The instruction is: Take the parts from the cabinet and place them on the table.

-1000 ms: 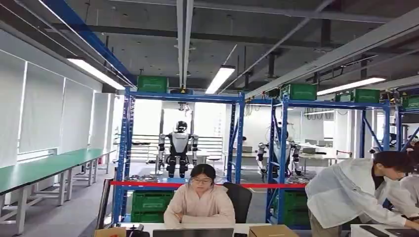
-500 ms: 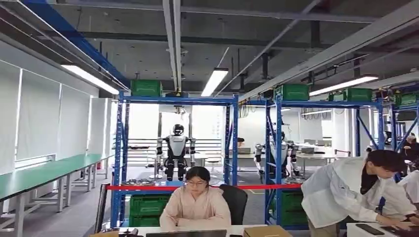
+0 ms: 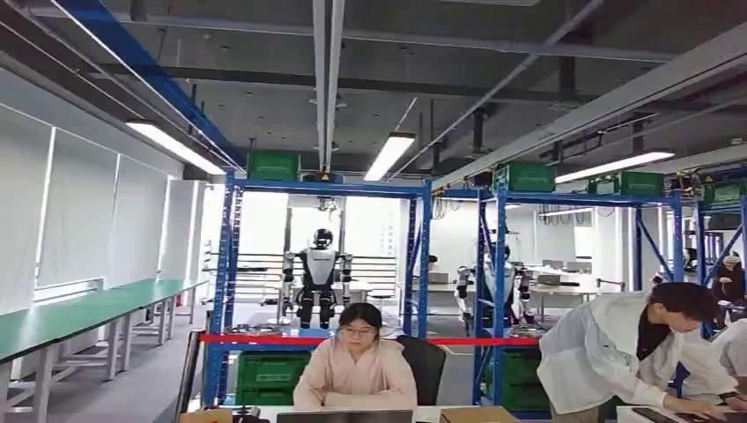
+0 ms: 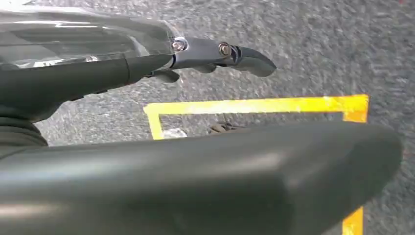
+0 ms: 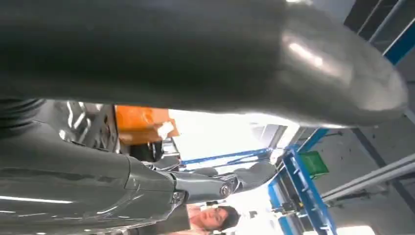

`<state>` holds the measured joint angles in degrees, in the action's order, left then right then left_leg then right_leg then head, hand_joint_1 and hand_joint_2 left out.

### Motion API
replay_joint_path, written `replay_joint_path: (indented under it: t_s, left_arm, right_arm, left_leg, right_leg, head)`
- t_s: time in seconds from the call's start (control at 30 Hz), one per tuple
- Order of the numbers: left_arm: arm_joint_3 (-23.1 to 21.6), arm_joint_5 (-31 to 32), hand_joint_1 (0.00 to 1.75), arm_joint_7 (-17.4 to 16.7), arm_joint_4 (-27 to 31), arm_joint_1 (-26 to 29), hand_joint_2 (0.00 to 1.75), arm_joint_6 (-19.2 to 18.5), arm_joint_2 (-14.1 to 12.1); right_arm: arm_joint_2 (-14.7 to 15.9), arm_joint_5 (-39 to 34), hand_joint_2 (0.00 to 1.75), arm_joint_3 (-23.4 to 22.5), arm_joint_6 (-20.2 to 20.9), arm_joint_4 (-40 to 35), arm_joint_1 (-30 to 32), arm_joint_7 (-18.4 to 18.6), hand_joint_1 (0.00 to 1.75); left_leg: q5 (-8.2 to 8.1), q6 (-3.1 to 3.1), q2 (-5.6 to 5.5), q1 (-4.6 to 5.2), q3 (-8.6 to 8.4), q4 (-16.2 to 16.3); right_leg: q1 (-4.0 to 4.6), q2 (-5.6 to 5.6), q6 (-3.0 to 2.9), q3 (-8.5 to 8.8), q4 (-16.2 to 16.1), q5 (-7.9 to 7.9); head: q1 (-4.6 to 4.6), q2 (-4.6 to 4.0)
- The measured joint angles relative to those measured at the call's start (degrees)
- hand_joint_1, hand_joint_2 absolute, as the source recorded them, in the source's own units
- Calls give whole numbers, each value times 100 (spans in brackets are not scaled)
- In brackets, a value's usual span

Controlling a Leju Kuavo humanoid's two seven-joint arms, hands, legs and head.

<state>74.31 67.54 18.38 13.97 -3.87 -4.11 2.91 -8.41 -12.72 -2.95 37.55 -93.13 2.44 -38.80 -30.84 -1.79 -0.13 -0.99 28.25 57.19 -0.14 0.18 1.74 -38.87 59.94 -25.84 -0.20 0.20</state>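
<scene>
1. The left hand [image 4: 205, 147] hangs low over grey floor [image 4: 313, 54] marked with yellow tape [image 4: 254, 105]; its thumb and dark fingers [image 4: 225, 51] lie stretched apart with nothing between them.
2. In the head view, a blue rack [image 3: 321, 189] carries green crates [image 3: 269, 370]; a seated person [image 3: 357, 366] faces the camera, and another person [image 3: 617, 357] bends over at the right.
3. The right hand [image 5: 195, 112] is raised, its fingers [image 5: 244, 178] extended and spread, holding nothing; the parts cannot be made out.

blue rack [image 3: 227, 291], green crates [image 3: 269, 372] on lower shelf
</scene>
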Motion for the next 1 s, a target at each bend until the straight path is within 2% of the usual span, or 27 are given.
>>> replay_joint_path:
  t_s: [0.07, 0.1, 0.13, 0.17, 0.2, 0.23, 0.27, 0.3, 0.33, 0.37, 0.43, 0.47, 0.5, 0.53, 0.57, 0.6, 0.63, 0.67, 0.7, 0.73, 0.77, 0.8, 0.83, 0.87, 0.9, 0.97, 1.0]
  left_arm:
    - [15, -15, 0, -2, 0, 2, 0, 26, 0]
    - [24, -18, 0, -4, 0, 7, 0, 37, 0]
    - [42, -22, 0, -4, 0, 11, 0, 44, 2]
    - [53, -26, 0, -9, 0, 13, 0, 48, 4]
    - [57, -28, 0, -11, 0, 13, 0, 53, 7]
    - [61, -33, 0, -11, 0, 12, 0, 55, 7]
    - [70, -33, 0, -11, 0, 11, 0, 61, 9]
    - [76, -37, 0, -11, 0, 12, 0, 61, 26]
    - [90, -52, 0, -9, 0, 11, 0, 79, 28]
    - [107, -77, 0, -4, 0, 14, 0, 77, 31]
    - [136, -94, 0, -2, 0, 14, 0, 83, 33]
    - [151, -105, 0, 0, 0, 24, 0, 94, 28]
    - [177, -133, 0, 2, 0, 35, 0, 98, 33]
    - [201, -135, 0, 2, 0, 46, 0, 98, 39]
    - [214, -138, 0, 4, 0, 44, 0, 101, 39]
    - [227, -144, 0, 4, 2, 41, 0, 105, 39]
    - [238, -153, 0, 9, 2, 43, 0, 112, 39]
    - [256, -157, 0, 9, 2, 47, 0, 116, 39]
    - [278, -171, 0, 15, 2, 51, 0, 123, 39]
    - [297, -170, 0, 24, 2, 52, 0, 129, 39]
    - [308, -170, 0, 31, 7, 50, 0, 140, 39]
    - [324, -170, 0, 42, 7, 42, 0, 149, 44]
    - [339, -170, 0, 46, 9, 34, 0, 153, 46]
    - [356, -170, 0, 48, 9, 31, 0, 155, 46]
    - [372, -171, 0, 55, 9, 32, 0, 158, 52]
    - [389, -170, 0, 55, 9, 73, 0, 162, 85]
    - [400, -170, 0, 52, 13, 59, 0, 164, 94]
  right_arm:
    - [-24, -29, 0, 0, 37, -18, 85, -28, 0]
    - [-35, -37, 0, 0, 57, -18, 134, -37, 0]
    - [-46, -46, 0, 0, 81, -18, 201, -42, 0]
    - [-55, -50, 0, 0, 92, -18, 261, -44, 0]
    - [-64, -59, 0, 0, 105, -18, 311, -50, 0]
    - [-77, -70, 0, 0, 114, -18, 343, -59, 0]
    - [-92, -81, 0, 0, 133, -18, 368, -72, 0]
    - [-99, -90, 0, 0, 140, -20, 385, -85, 0]
    - [-109, -87, 0, 0, 138, -20, 396, -94, 0]
    - [-114, -79, 0, -9, 125, -13, 417, -96, 0]
    - [-114, -52, 0, -48, 81, 9, 492, -98, 0]
    - [-124, 6, 0, -79, 40, 37, 513, -101, 0]
    - [-142, 78, 0, -129, -8, 72, 517, -101, 0]
    - [-158, 101, 0, -177, -24, 94, 535, -101, 0]
    - [-164, 125, 0, -228, -61, 131, 576, -100, 0]
    - [-164, 142, 0, -295, -94, 177, 609, -98, 0]
    - [-166, 151, 0, -352, -111, 234, 625, -96, 0]
    - [-170, 155, 0, -426, -137, 314, 636, -85, 0]
    - [-182, 157, 0, -507, -157, 394, 645, -63, 0]
    - [-197, 161, 0, -611, -153, 491, 657, -39, 0]
    - [-210, 181, 0, -711, -142, 582, 666, -31, 0]
    - [-230, 201, 0, -825, -120, 668, 666, -20, 0]
    - [-249, 216, 0, -925, -107, 719, 669, -15, 0]
    - [-267, 227, 0, -1027, -94, 786, 667, -7, 0]
    - [-280, 258, 0, -1131, -83, 891, 653, 37, 0]
    - [-304, 387, 0, -1342, -63, 1102, 653, 101, 0]
    - [-313, 522, 0, -1479, -70, 1238, 652, 116, 0]
  left_leg:
    - [100, -35, 22, 12, 133, 3]
    - [147, -41, 37, 19, 195, 7]
    - [196, -43, 47, 30, 268, 14]
    - [239, -38, 51, 39, 330, 21]
    - [281, -33, 51, 49, 392, 27]
    - [319, -27, 51, 63, 443, 29]
    - [355, -18, 49, 70, 475, 30]
    - [385, -4, 50, 66, 486, 31]
    - [419, 32, 50, 89, 497, 38]
    - [464, 72, 52, 67, 505, 20]
    - [543, 135, 52, 38, 527, 1]
    - [526, 167, 36, 55, 561, 21]
    - [307, 179, 32, 58, 624, 110]
    - [-47, 188, 33, 46, 728, 396]
    - [-397, 204, 33, 33, 834, 802]
    - [-653, 223, 33, 31, 921, 1221]
    - [-750, 239, 33, 33, 979, 1598]
    - [-654, 251, 33, 30, 954, 1758]
    - [-441, 262, 34, 21, 824, 1688]
    - [-180, 271, 35, 4, 592, 1398]
    - [-7, 283, 35, -11, 271, 931]
    - [-40, 288, 32, -29, -118, 373]
    - [-195, 267, 20, -7, -372, -64]
    - [-285, 199, 13, -2, -379, -128]
    - [-273, 180, 9, 13, -344, -105]
    - [-179, 79, 19, 13, -278, -97]
    - [-118, 22, 57, -1, -214, -100]
  right_leg:
    - [-17, -4, 44, -200, 820, -695]
    - [-19, -4, 59, -286, 1264, -927]
    - [-19, -4, 63, -305, 1609, -1013]
    - [-19, -5, 60, -215, 1654, -940]
    - [-16, -4, 45, 14, 1453, -773]
    - [-12, -4, 14, 338, 1024, -596]
    - [5, 1, -46, 751, 430, -476]
    - [38, 11, -123, 1166, -126, -496]
    - [69, -1, -166, 1368, -501, -566]
    - [82, 4, -159, 1362, -536, -573]
    - [114, 3, -202, 1340, -548, -523]
    - [52, -25, -254, 1304, -647, -425]
    - [48, -51, -288, 1243, -651, -356]
    - [48, -48, -337, 1148, -649, -301]
    - [54, -51, -331, 1067, -639, -246]
    - [61, -68, -333, 992, -632, -193]
    - [64, -81, -327, 901, -611, -137]
    - [62, -85, -319, 808, -575, -91]
    - [57, -89, -302, 711, -533, -54]
    - [50, -90, -280, 604, -477, -23]
    - [42, -89, -252, 504, -401, 2]
    - [43, -85, -226, 414, -303, 19]
    - [70, -82, -203, 336, -195, 26]
    - [72, -87, -158, 303, -180, 63]
    - [65, -84, -128, 283, -182, 121]
    - [57, -67, -57, 256, -193, 211]
    - [39, -48, -19, 216, -129, 30]
  head:
    - [0, 0]
    - [0, 0]
    - [0, 0]
    - [0, 0]
    - [0, 0]
    - [-2, 0]
    - [0, 0]
    - [0, 0]
    - [0, 0]
    - [0, 0]
    - [0, 0]
    - [0, 0]
    - [2, 0]
    - [2, 2]
    - [0, 0]
    - [2, 0]
    - [2, 0]
    - [2, 0]
    - [2, 0]
    - [2, 0]
    - [2, 0]
    - [2, 0]
    - [4, 0]
    - [2, 0]
    - [2, 0]
    - [2, 0]
    - [0, 0]
